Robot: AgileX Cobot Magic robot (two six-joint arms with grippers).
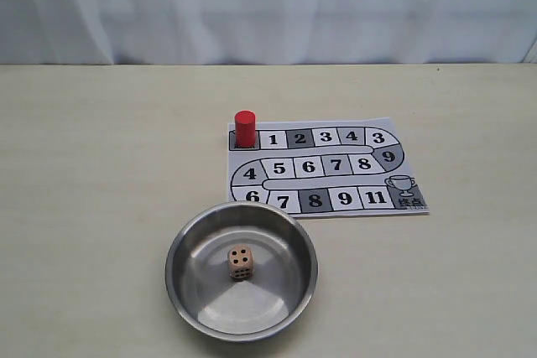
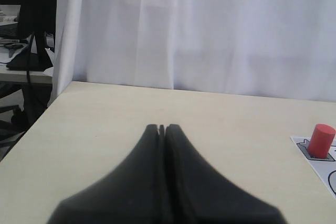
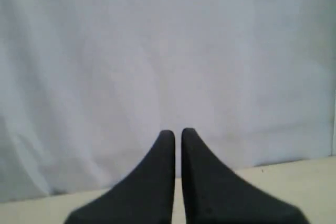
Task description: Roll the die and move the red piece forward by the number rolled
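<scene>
Fingers of the left gripper (image 2: 161,127) press together along their length and hold nothing; those of the right gripper (image 3: 178,131) stand almost closed, a thin slit between them, also empty. Neither gripper appears in the exterior view. Only that view shows the die (image 1: 240,262), which rests near the middle of a round metal bowl (image 1: 178,245) with four dots on its top face. Just behind the bowl lies a printed paper board (image 1: 336,186) of numbered squares. The red piece (image 1: 244,128) stands upright on the unnumbered corner square beside square 1. The left wrist view catches the red piece and that board corner, well apart from the gripper. The right wrist view shows neither. A pale beige table (image 1: 101,207) bears everything. A white curtain (image 1: 268,6) hangs behind it. Past the curtain's edge, the left wrist view shows a dark, cluttered desk (image 2: 21,64).
</scene>
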